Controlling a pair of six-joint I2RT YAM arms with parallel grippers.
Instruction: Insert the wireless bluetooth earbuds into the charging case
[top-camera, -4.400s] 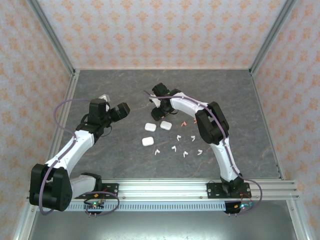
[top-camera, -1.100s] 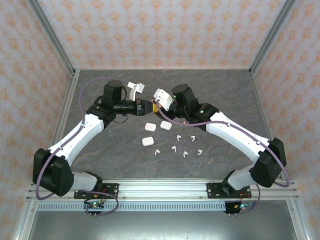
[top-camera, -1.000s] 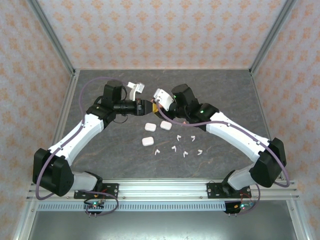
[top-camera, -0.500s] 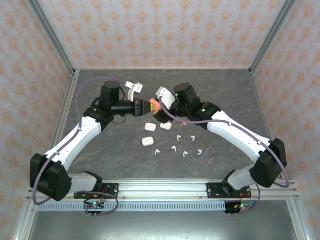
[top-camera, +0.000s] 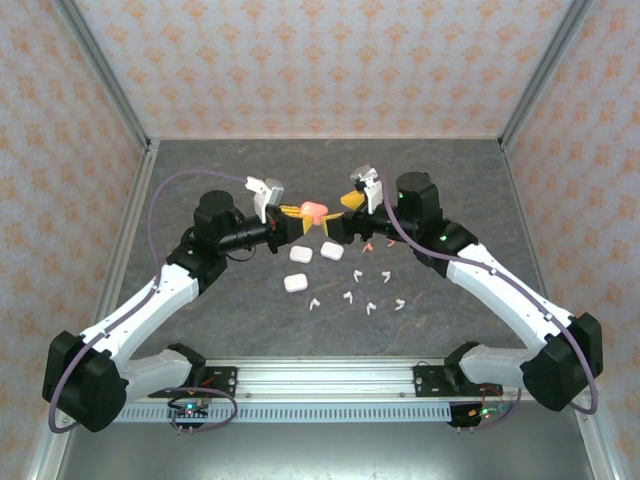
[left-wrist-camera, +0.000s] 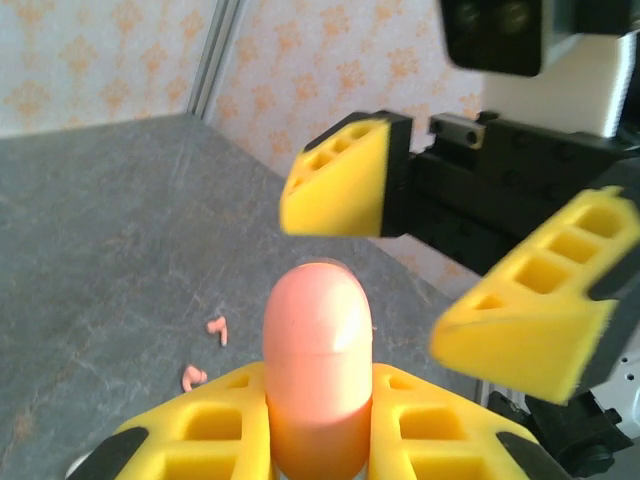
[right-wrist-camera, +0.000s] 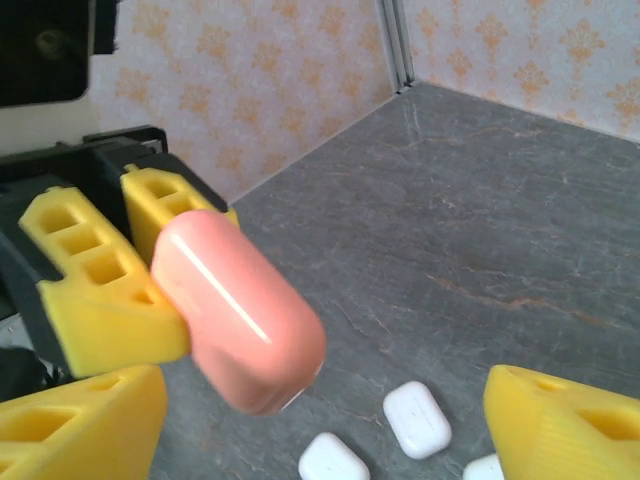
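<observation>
A salmon-pink charging case (top-camera: 316, 210) hangs above the table, and my left gripper (top-camera: 297, 212) is shut on its lower half. In the left wrist view the closed case (left-wrist-camera: 317, 350) stands up between my yellow fingers (left-wrist-camera: 200, 425). My right gripper (top-camera: 343, 214) is open just right of the case, not touching it; its fingers (right-wrist-camera: 565, 420) stand wide apart around empty space, and the case (right-wrist-camera: 240, 310) is to their upper left. White earbuds (top-camera: 348, 296) lie scattered on the table below. Two pink earbuds (top-camera: 367, 245) lie under the right arm.
Three white cases (top-camera: 299, 254) (top-camera: 332, 251) (top-camera: 295, 283) lie closed on the grey table under the grippers. Metal posts and patterned walls (top-camera: 320, 70) close in the table on three sides. The rail (top-camera: 320, 378) with both arm bases runs along the near edge.
My right gripper has opened, let go of the pink case and drawn back to the right. My left gripper has closed on the case.
</observation>
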